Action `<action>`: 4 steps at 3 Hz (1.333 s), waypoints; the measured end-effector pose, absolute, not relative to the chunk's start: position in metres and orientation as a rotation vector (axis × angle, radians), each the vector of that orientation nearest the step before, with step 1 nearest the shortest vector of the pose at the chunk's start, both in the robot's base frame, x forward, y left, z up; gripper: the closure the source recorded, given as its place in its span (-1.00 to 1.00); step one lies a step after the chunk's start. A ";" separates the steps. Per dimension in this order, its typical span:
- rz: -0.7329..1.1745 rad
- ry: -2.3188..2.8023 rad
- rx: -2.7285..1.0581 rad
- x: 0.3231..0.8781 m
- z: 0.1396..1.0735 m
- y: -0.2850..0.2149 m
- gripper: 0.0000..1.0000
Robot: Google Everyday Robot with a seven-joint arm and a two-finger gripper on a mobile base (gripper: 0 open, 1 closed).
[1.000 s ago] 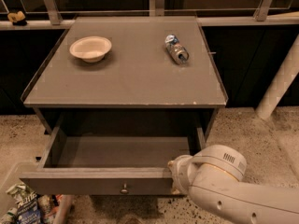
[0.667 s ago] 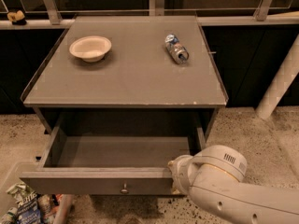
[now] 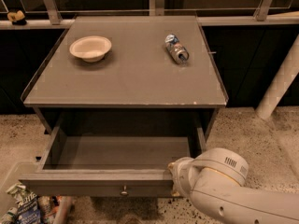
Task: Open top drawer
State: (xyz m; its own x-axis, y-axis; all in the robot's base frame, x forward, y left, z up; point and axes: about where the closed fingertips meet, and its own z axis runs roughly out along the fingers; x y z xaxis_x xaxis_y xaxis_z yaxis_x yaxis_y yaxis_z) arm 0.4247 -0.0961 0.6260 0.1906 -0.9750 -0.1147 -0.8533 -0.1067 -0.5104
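the top drawer (image 3: pixel 93 186) stands pulled well out from under the front edge of the grey bench (image 3: pixel 126 85), its grey interior open to view and its small round knob (image 3: pixel 124 190) at the middle of the front panel. the robot's gripper (image 3: pixel 174 178) sits against the right end of that panel, below the bench's front right corner, largely hidden by the white arm (image 3: pixel 233 197); whether its grip is wide or closed cannot be told. on the bench top, a pale bowl (image 3: pixel 90 47) rests toward the back left corner and a can (image 3: pixel 176 49) lies on its side toward the back right.
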 end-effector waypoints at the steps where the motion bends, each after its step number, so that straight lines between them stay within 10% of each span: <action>1: -0.351 1.695 -2.006 0.419 0.626 -0.096 1.00; 4: -0.351 1.699 -2.002 0.413 0.626 -0.095 1.00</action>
